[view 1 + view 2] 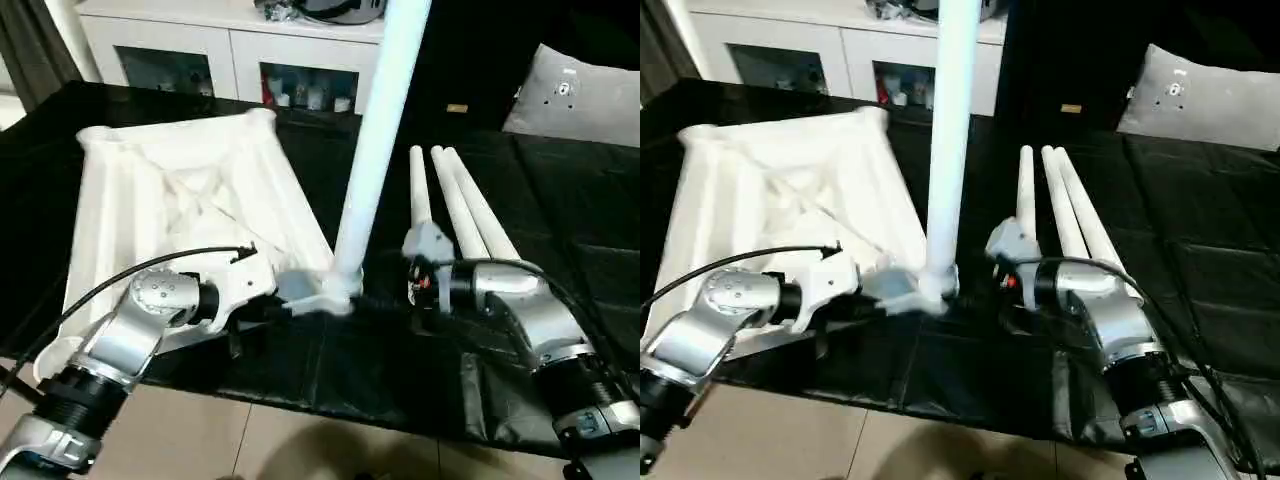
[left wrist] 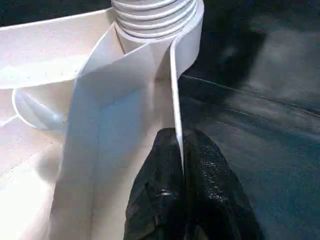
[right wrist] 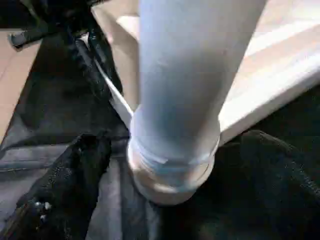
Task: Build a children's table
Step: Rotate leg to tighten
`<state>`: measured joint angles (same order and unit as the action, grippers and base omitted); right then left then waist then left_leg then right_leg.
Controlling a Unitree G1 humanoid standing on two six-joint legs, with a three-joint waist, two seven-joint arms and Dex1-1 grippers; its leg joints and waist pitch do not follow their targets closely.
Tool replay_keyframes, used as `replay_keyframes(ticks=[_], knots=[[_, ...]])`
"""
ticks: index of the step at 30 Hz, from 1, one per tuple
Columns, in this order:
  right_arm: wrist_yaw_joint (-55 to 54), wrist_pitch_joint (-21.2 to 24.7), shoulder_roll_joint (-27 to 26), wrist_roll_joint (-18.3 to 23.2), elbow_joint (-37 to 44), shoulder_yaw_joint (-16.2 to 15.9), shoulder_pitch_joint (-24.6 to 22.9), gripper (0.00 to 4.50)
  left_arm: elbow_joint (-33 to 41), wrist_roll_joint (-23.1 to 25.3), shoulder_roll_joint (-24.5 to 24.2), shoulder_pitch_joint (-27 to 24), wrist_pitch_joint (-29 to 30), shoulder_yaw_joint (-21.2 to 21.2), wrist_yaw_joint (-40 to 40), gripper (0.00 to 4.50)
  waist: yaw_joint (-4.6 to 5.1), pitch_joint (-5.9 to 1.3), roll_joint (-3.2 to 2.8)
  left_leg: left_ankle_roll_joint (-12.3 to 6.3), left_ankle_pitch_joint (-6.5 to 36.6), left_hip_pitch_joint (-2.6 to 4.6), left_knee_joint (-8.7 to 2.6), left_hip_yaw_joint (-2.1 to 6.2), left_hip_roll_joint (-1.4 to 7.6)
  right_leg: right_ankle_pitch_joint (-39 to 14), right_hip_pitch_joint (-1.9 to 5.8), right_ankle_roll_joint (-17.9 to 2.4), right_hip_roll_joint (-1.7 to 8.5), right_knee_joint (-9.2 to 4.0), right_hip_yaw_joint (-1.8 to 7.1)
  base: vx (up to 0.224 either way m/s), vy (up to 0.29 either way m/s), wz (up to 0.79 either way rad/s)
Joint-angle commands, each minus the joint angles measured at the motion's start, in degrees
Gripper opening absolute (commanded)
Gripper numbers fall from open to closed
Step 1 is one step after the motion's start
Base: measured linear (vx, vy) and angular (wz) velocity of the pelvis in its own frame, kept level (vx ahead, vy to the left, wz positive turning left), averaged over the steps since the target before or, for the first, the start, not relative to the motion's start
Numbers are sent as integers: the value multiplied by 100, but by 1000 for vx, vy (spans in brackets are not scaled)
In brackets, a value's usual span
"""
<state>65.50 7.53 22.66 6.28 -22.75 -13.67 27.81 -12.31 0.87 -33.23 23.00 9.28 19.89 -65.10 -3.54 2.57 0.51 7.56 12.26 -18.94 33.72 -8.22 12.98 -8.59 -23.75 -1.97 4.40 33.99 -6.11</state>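
Note:
The children's table top (image 1: 190, 190) lies upside down on the black cloth, ribbed underside up. One white leg (image 1: 375, 150) stands upright in its near right corner socket (image 1: 335, 290). In the left wrist view my left gripper (image 2: 179, 137) is shut on the thin wall of the table top's rim (image 2: 172, 80), just below that socket. My right gripper (image 3: 175, 145) is open, with one black finger (image 3: 75, 170) on either side of the leg's base (image 3: 175, 165) and a gap to it on both sides. Three more legs (image 1: 465, 205) lie side by side on the cloth behind my right arm.
A white cabinet with glass doors (image 1: 230, 55) stands behind the cloth. A grey cushion (image 1: 575, 95) lies at the far right. The cloth's front edge (image 1: 330, 400) runs just under my forearms, with tiled floor (image 1: 250, 440) below it. A black cable (image 1: 150, 265) loops over my left wrist.

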Motion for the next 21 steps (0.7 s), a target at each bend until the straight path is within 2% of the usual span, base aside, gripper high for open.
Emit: replay_keyframes(ticks=[1, 2, 3, 5, 8, 11, 12, 18, 21], knots=[[68, -138, 3, -135, -71, -135, 112, 446, 18, 71, -60, 44, -209, 339, -412, 0, 9, -340, -81, -308, 1049, -63, -395, -125, -11, -1613, 379, -1088, 288, -369, 292, 0, 0, 0], [68, -138, 3, -135, -71, -135, 112, 446, 18, 71, -60, 44, -209, 339, -412, 0, 10, -340, -82, -292, 1061, -61, -396, -122, -8, -1629, 377, -1080, 288, -367, 293, 0, 0, 0], [88, -150, -13, -138, -97, -152, 118, 419, 19, 55, -64, 47, -227, 345, -471, 0, 8, -336, -80, -279, 1083, -56, -398, -125, -8, -1655, 372, -1072, 283, -372, 295, 0, 0, 0], [149, -141, -80, -96, -160, -161, 138, 419, 11, 52, -71, 68, -261, 364, -550, 0, 9, -339, -82, -261, 1147, -53, -400, -120, -9, -1679, 370, -1061, 275, -365, 305, 0, 0, 0], [204, -121, -134, -58, -231, -181, 161, 382, -26, 68, -73, 96, -294, 375, -587, 0, 15, -343, -75, -262, 1121, -69, -403, -112, -12, -1649, 382, -1051, 278, -355, 308, 0, 0, 0], [242, -106, -167, -2, -271, -189, 168, 371, -59, 64, -71, 117, -325, 380, -606, 0, 16, -352, -74, -278, 1040, -75, -395, -115, -15, -1573, 390, -1051, 274, -346, 312, 0, 0, 0], [263, -99, -170, 12, -283, -196, 169, 348, -68, 59, -74, 119, -332, 382, -615, 0, 16, -354, -80, -283, 997, -74, -393, -114, -14, -1525, 389, -1065, 274, -339, 311, 0, 0, 0], [392, -77, -184, 24, -352, -221, 149, 296, -107, 61, -51, 113, -340, 352, -660, 0, 15, -355, -73, -288, 993, -82, -388, -118, -19, -1555, 394, -1066, 273, -345, 309, 0, 0, 0], [493, 63, -243, 187, -336, -172, 80, 279, -96, 6, -38, 78, -284, 321, -671, 0, 14, -355, -73, -285, 985, -79, -390, -116, -16, -1575, 394, -1053, 272, -344, 308, 0, 0, 0]])
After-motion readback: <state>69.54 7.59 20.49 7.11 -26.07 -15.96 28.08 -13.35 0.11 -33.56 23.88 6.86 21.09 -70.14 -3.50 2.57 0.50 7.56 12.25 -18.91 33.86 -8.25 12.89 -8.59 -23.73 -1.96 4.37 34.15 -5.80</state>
